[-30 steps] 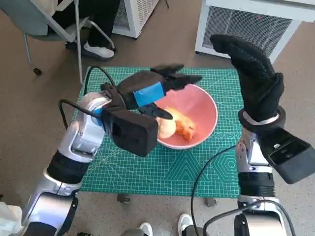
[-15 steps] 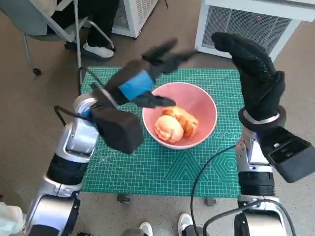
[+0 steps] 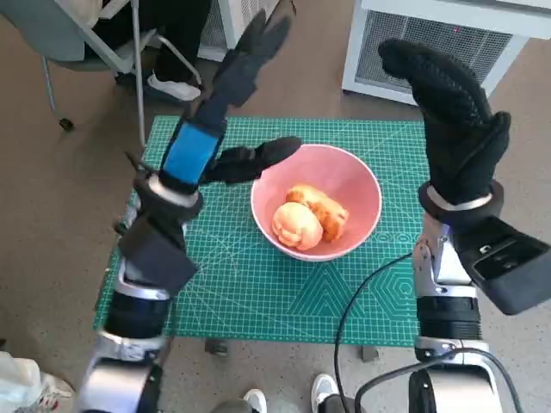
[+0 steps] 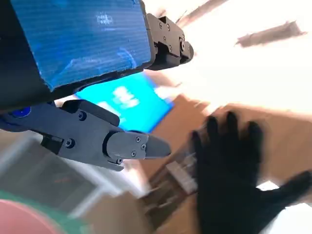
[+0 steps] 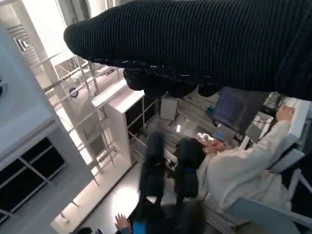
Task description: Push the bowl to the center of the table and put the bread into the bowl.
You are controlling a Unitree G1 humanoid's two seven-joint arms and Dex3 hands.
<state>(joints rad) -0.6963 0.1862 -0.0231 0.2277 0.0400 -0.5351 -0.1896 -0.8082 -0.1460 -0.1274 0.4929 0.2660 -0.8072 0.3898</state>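
A pink bowl (image 3: 351,185) stands near the middle of the green cutting mat (image 3: 250,292), and two golden pieces of bread (image 3: 310,217) lie inside it. My left hand (image 3: 225,112) is raised above the mat's left part, fingers spread and pointing up, holding nothing; its thumb reaches toward the bowl's left rim. My right hand (image 3: 455,120) is lifted upright over the mat's right edge, fingers apart and empty. In the left wrist view my left hand's fingers (image 4: 126,146) are spread, and the gloved right hand (image 4: 234,180) shows blurred beyond. The right wrist view shows the glove and the room beyond.
A white grille unit (image 3: 430,43) stands behind the table at the right. A chair (image 3: 86,43) and a person's shoe (image 3: 172,86) are at the back left. In the right wrist view a person in a white sleeve (image 5: 243,170) sits nearby.
My left hand has lifted away from the bowl and swung up and left, turning its fingers upward. The bread stays in the bowl. The right hand has barely moved.
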